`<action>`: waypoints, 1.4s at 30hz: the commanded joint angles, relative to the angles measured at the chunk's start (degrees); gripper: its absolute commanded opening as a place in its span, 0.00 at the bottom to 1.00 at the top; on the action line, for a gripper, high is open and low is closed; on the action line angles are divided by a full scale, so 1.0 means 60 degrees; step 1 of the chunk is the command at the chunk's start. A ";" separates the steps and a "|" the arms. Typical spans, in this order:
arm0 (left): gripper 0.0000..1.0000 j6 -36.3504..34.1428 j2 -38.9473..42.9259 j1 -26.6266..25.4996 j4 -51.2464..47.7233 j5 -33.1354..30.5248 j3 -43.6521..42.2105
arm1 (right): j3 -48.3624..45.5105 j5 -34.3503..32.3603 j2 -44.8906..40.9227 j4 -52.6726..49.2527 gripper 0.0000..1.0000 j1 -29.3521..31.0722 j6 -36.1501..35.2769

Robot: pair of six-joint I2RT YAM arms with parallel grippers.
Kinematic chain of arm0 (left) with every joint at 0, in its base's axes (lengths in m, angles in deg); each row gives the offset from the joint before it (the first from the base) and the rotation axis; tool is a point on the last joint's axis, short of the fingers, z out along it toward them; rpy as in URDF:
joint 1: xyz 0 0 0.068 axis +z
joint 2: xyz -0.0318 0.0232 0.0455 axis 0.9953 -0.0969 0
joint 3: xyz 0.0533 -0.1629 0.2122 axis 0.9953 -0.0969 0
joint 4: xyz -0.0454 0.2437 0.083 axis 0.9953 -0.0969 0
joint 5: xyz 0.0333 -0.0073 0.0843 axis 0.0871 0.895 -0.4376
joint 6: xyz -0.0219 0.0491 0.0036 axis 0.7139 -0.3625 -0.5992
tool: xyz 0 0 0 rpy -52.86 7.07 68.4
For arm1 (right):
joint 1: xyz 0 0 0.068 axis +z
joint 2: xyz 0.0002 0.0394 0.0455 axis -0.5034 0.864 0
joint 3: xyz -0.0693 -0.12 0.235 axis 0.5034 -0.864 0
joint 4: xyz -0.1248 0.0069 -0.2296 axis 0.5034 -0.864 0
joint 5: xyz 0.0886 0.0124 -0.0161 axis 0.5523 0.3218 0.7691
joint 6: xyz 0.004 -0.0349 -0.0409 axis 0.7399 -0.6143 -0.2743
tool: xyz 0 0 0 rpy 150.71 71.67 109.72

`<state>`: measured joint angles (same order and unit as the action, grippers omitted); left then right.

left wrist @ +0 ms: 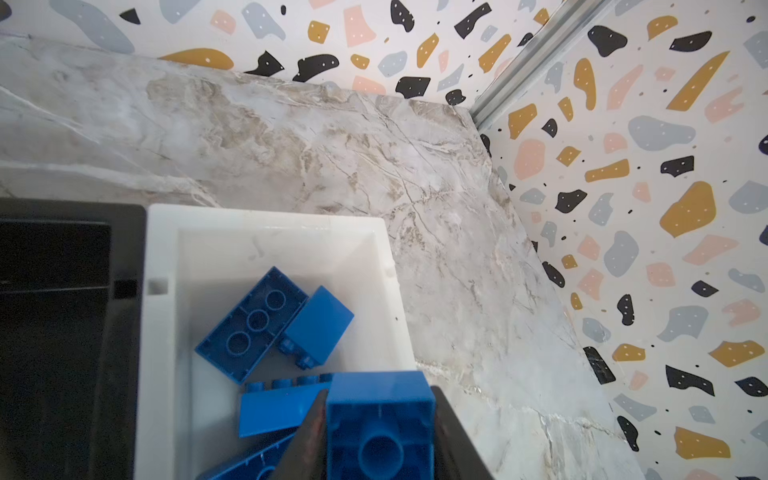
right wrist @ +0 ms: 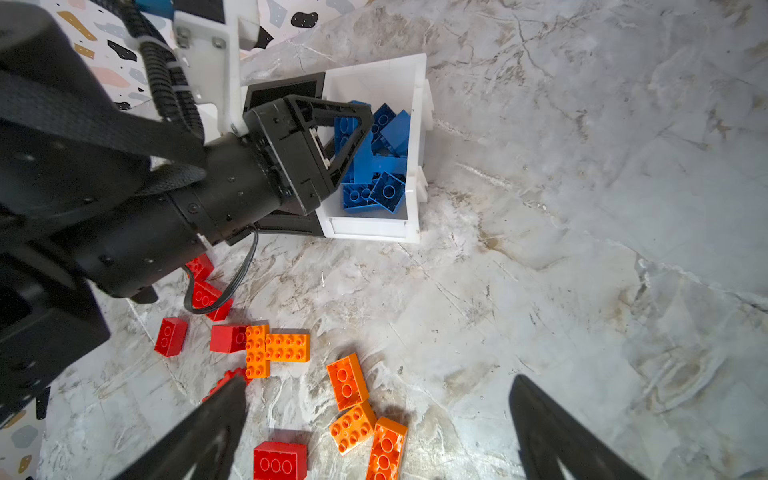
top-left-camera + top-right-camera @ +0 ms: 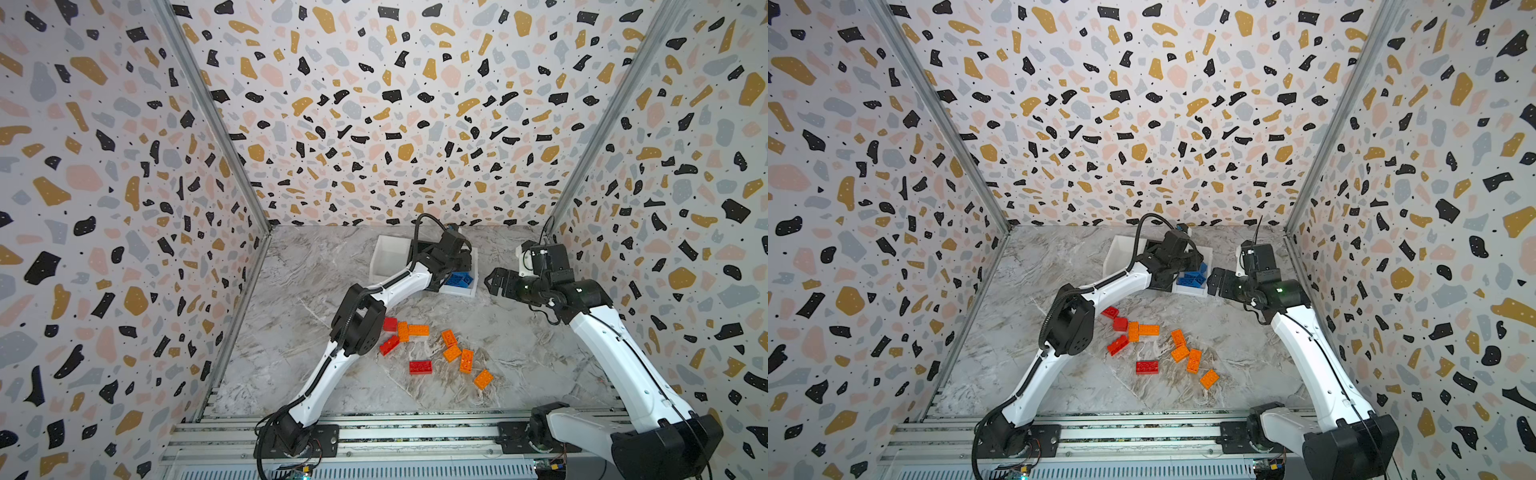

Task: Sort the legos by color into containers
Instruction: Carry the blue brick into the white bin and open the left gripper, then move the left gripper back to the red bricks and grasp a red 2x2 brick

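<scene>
A blue lego (image 1: 380, 411) is pinched by the left fingers (image 1: 307, 436) above the white container (image 1: 266, 214); the right fingers (image 2: 216, 415), spread wide, are held beside that container.

Grey-veined marble tabletop (image 3: 291, 291), lower middle of both top views. Row of containers (image 3: 384, 259) standing on it near far edge, frame centre: white, black, white. Loose bricks below, mid-frame: red legos (image 3: 420, 367) mostly left, orange legos (image 3: 466, 360) mostly right. Two orange bricks (image 3: 418, 330) touching in L shape, red square brick (image 3: 390, 323) just beside. Four more orange in loose diagonal chain toward lower right.
</scene>
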<state>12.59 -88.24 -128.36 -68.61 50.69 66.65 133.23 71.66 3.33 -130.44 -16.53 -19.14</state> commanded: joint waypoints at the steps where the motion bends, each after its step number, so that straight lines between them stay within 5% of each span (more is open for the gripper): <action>1: 0.50 0.0266 -0.0118 0.0258 0.0796 0.0232 0.0316 | 0.0371 -0.0049 0.0082 -0.0136 0.99 -0.0041 0.0101; 8: 0.80 0.0629 0.0122 0.0516 0.0982 0.0753 0.0494 | 0.0363 -0.0017 0.0328 0.0101 0.99 -0.0041 0.0081; 15: 0.80 0.0086 0.1827 0.0602 0.0049 -0.0091 -0.0980 | 0.0565 0.0339 0.0962 0.0659 0.99 -0.0028 -0.0125; 22: 0.80 0.1255 0.4920 0.1523 -0.1458 -0.2144 -0.5404 | 0.0840 0.0770 0.1790 0.1352 0.99 0.0171 -0.0197; 29: 0.81 0.2740 0.7415 0.2544 -0.1155 -0.3070 -0.9551 | 0.1602 0.0896 0.3031 0.1574 0.99 0.1063 -0.0339; 42: 0.80 0.2374 0.6139 0.3074 -0.1532 -0.3183 -0.9426 | 0.2927 0.0955 0.4383 0.1547 0.99 0.1779 -0.0447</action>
<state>27.80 -49.49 -110.70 -76.74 33.12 8.41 148.73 77.80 30.72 -120.96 -5.80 -21.15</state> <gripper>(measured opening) 0.799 0.989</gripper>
